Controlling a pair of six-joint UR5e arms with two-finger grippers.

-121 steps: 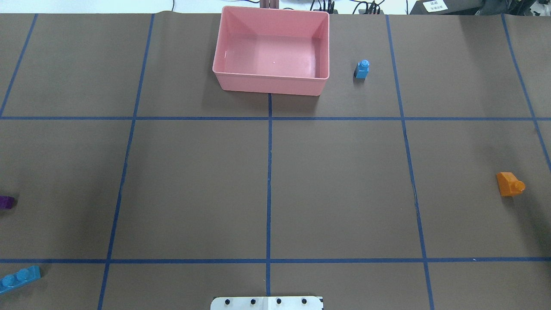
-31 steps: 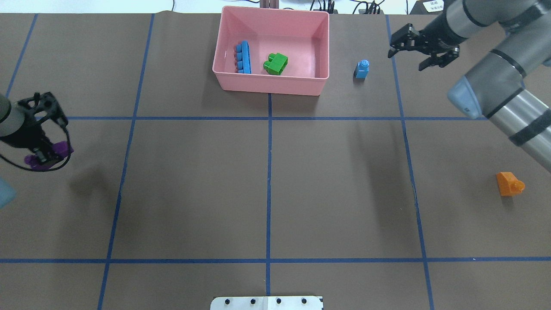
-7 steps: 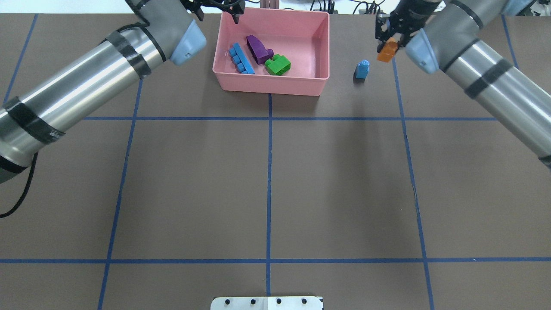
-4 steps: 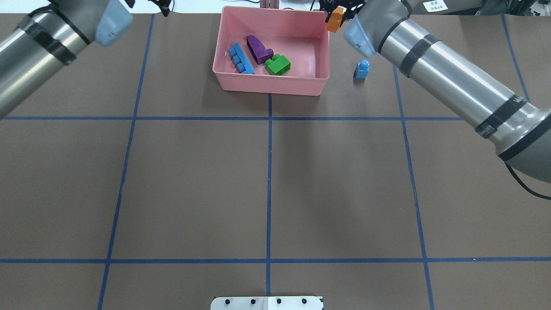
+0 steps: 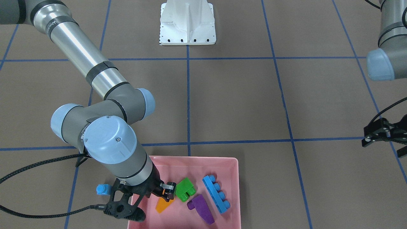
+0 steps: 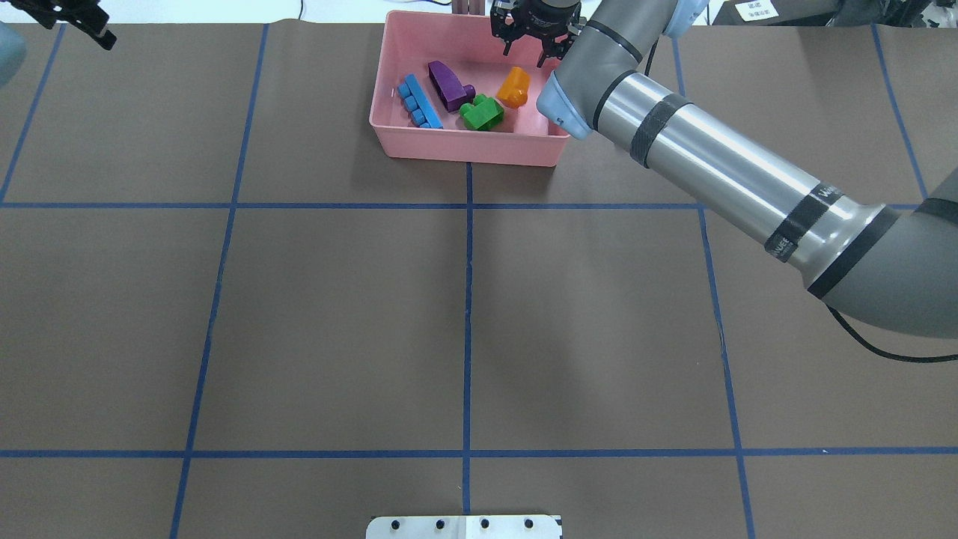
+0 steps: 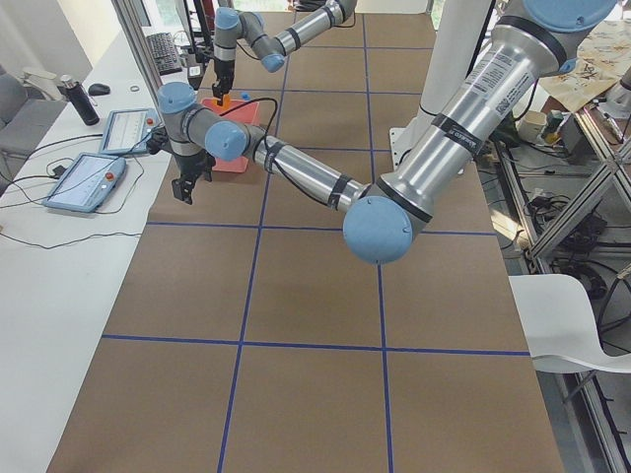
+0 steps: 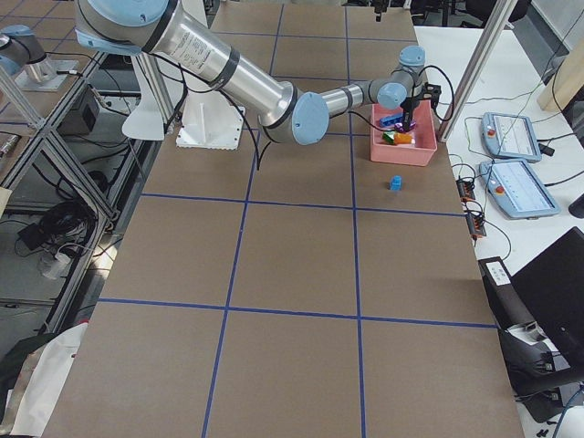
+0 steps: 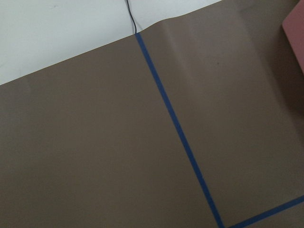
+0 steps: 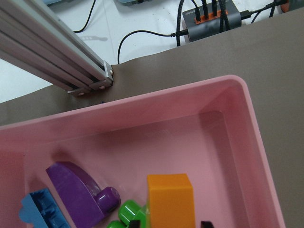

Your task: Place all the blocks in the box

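Note:
The pink box [image 6: 464, 146] stands at the table's far edge. In it lie the long blue brick [image 6: 419, 101], the purple brick and the green brick. My right gripper [image 6: 528, 51] hangs half open above the box, the orange brick [image 10: 170, 199] still up between its fingertips. The tiny blue brick [image 5: 102, 189] stands on the table beside the box, and my right arm hides it in the overhead view. My left gripper [image 6: 75, 21] is open and empty at the far left corner, well away from the box.
The white robot base [image 5: 187, 25] is at the near middle edge. An aluminium post [image 10: 57, 52] and a power strip with cables [image 10: 213, 19] sit just beyond the box. My right arm [image 6: 711, 165] stretches across the right half of the table.
My right gripper moved left over the box and is letting go of the orange brick, which is only just coming free above the box floor. My left arm drew away to the far left.

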